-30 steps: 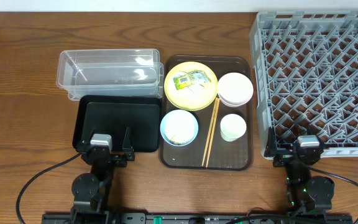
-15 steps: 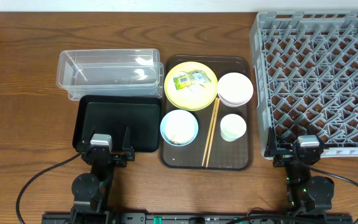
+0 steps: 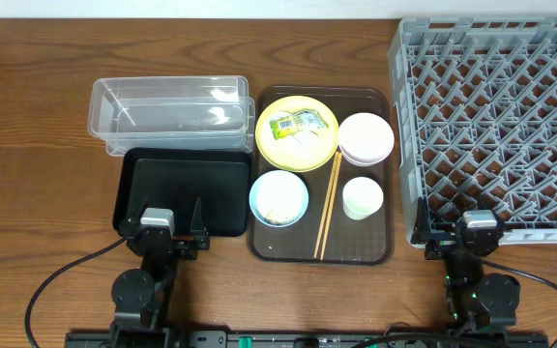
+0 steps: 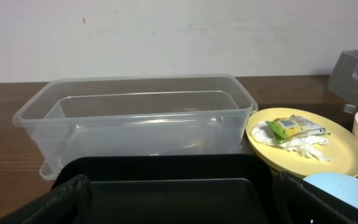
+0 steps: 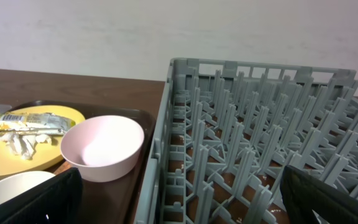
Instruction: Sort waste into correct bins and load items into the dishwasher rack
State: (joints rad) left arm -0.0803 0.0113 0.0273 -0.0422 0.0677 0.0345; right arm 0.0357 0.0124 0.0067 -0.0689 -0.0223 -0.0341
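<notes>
Since each wrist view shows dark fingers only at the lower corners with a wide gap between them, I read the left gripper (image 4: 179, 182) and the right gripper (image 5: 180, 175) as spread apart and holding nothing. The grey rack (image 3: 496, 116), a square moulded lattice of upright pegs, fills the right of the wooden table (image 3: 27, 145), its right edge cut off overhead. Beside it lies the smooth brown serving tray (image 3: 356, 244), long axis running away from me. Left of that, the clear tub (image 3: 167, 108) and the matte black tray (image 3: 187, 188) both lie long axis left to right, the tub behind and close against the tray. On the serving tray, the round yellow plate (image 3: 280, 150) sits far left, the pink bowl (image 3: 366, 138) far right, the blue bowl (image 3: 278, 197) near left, the pale cup (image 3: 363, 197) near right. The thin wooden chopsticks (image 3: 328, 205) lie between blue bowl and cup, pointing away from me, far tips leaning right. The glossy wrapper (image 3: 296, 123) lies crosswise on the plate, crumpled tissue (image 3: 307, 139) just in front of it. I cannot make out what the blue bowl holds.
</notes>
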